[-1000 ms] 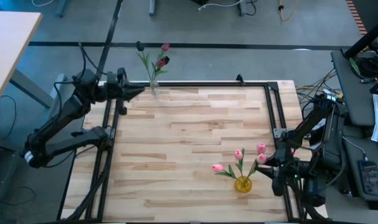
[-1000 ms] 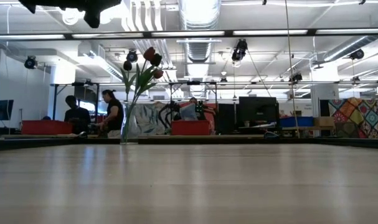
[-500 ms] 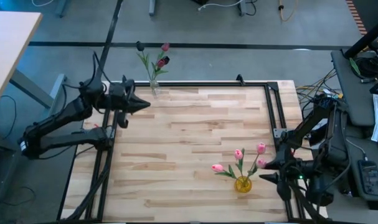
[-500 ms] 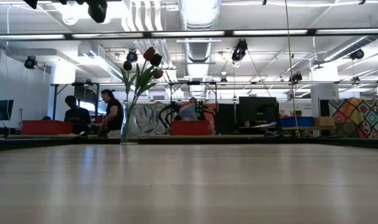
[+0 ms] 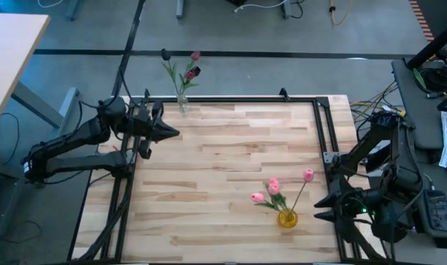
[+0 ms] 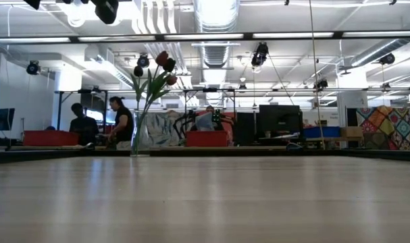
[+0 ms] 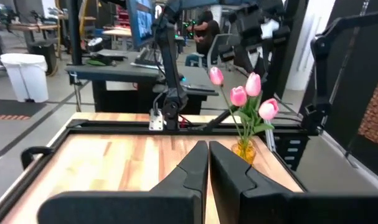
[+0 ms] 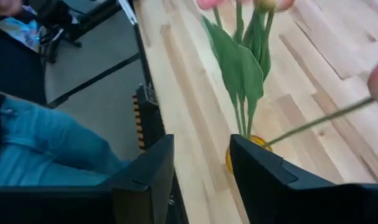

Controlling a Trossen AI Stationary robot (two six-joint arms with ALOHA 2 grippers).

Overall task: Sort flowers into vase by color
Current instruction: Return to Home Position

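At the table's [image 5: 223,158] right edge the right gripper [image 5: 318,209] is hanging, fingers spread, just beside the yellow vase [image 5: 287,218] of pink tulips [image 5: 273,187] — well apart, by the far left corner, the left gripper [image 5: 175,133] is hovering pinched closed near the clear vase [image 5: 182,104] of dark tulips [image 5: 191,73].

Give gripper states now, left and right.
Left gripper: shut, holding nothing.
Right gripper: open, holding nothing.
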